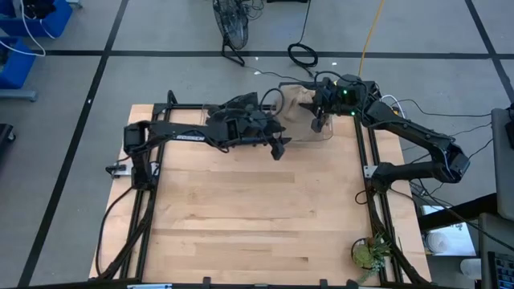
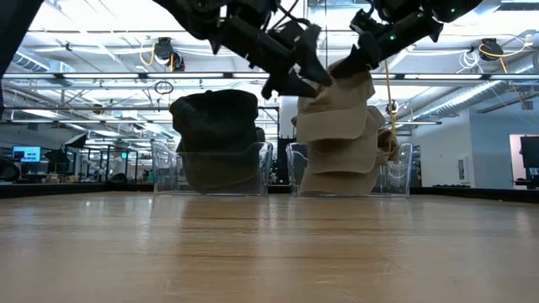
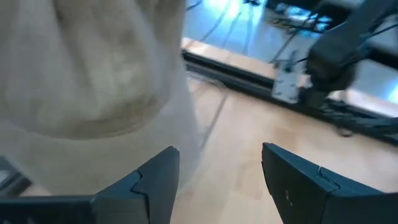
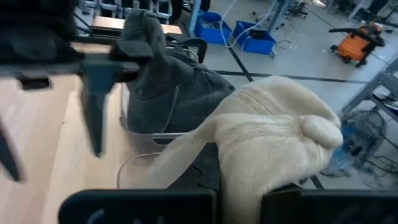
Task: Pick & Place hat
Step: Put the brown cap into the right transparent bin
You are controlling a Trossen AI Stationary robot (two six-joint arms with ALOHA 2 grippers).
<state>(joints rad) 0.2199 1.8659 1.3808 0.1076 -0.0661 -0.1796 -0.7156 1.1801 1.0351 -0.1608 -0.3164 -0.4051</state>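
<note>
My right gripper [image 2: 358, 59] is pinched shut on the crown of the top beige hat [image 2: 337, 109], which sits on the stack in the right-hand clear bin [image 2: 396, 172] at the far edge of the table [image 1: 249, 217]. My left gripper [image 3: 217, 171] hangs just beside that same hat with its fingers spread and nothing between them.

The worry is the two arms: they are very close over the bin, and a lift straight up could snag the hat on the left fingers or knock them. The fabric is soft and I only have a bunched fold, so it may slip out, or drag the hat beneath it along.

The hat's long axis runs roughly vertical, crown up in my grip, body drooping down onto the stack. I think the brim faces the dark hats [image 2: 215, 126] in the neighbouring bin, though it is hard to tell.
</note>
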